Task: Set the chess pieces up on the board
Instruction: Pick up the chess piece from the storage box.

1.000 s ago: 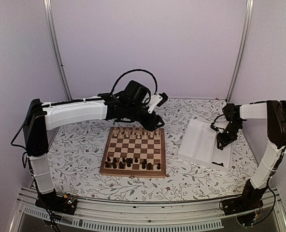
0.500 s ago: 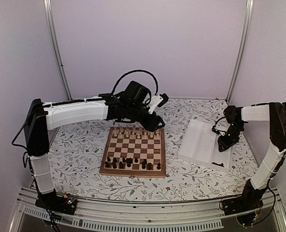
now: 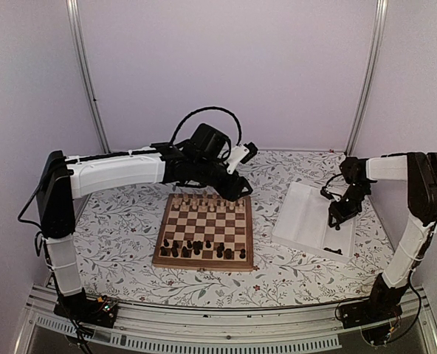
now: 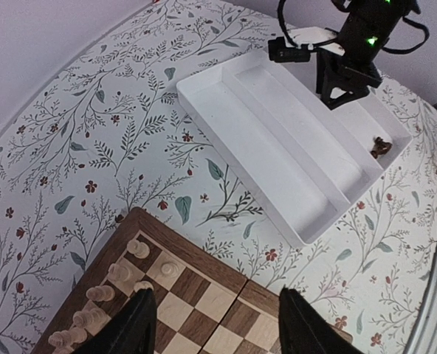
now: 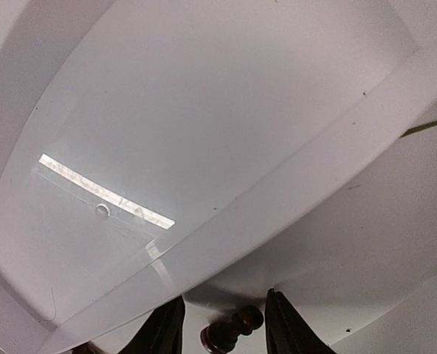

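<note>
- Several small, dark, turned-wood chess pieces (image 3: 201,251) stand along the near edge of the board (image 3: 206,228), a wooden square of brown and tan checks with a brown border. Pale cream pieces (image 3: 206,202) line its far edge.
- One more dark piece (image 4: 381,147) lies near one end of the white ridged tray (image 3: 301,214), which sits on the flower-printed counter (image 3: 122,236).
- Stretched out well above the counter, the left arm reaches the board's far right corner, with the left tool (image 4: 215,302) spread wide and empty.
- Bent down into the tray, the right arm has its right tool (image 5: 224,306) set narrowly either side of a dark knobbed piece (image 5: 232,330). That piece is cut off at the picture's edge, and I cannot tell whether the fingers pinch it.
</note>
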`<state>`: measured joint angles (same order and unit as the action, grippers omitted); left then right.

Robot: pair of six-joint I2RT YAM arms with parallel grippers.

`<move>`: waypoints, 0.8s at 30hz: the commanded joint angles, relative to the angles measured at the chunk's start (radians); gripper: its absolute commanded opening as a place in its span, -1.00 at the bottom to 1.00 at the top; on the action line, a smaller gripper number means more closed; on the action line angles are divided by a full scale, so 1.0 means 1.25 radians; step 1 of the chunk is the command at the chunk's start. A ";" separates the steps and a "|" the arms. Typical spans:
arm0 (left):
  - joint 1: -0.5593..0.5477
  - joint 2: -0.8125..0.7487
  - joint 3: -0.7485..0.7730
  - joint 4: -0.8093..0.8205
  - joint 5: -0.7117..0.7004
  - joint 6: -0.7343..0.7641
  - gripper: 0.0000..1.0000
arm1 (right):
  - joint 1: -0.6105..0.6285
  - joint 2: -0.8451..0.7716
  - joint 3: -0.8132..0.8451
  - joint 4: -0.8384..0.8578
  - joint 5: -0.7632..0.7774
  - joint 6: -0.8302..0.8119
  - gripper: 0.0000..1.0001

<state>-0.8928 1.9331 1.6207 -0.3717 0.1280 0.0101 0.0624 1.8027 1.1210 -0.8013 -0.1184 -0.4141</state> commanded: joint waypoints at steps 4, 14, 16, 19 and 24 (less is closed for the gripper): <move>-0.005 -0.018 -0.019 0.026 0.023 -0.023 0.17 | -0.004 -0.025 -0.029 0.010 0.063 0.004 -0.17; -0.010 -0.056 -0.064 0.038 0.022 -0.029 0.16 | -0.004 -0.050 -0.068 0.022 0.127 -0.001 -0.28; -0.010 -0.070 -0.083 0.047 0.021 -0.032 0.17 | -0.006 -0.053 -0.070 0.020 0.122 -0.002 -0.39; -0.010 -0.088 -0.104 0.051 0.020 -0.037 0.17 | -0.008 -0.054 -0.070 0.018 0.119 -0.003 -0.48; -0.012 -0.120 -0.140 0.057 0.016 -0.051 0.18 | -0.009 -0.068 -0.087 0.012 0.153 -0.006 -0.29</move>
<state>-0.8940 1.8458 1.4834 -0.3309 0.1486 -0.0334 0.0620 1.7485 1.0412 -0.7696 0.0185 -0.4179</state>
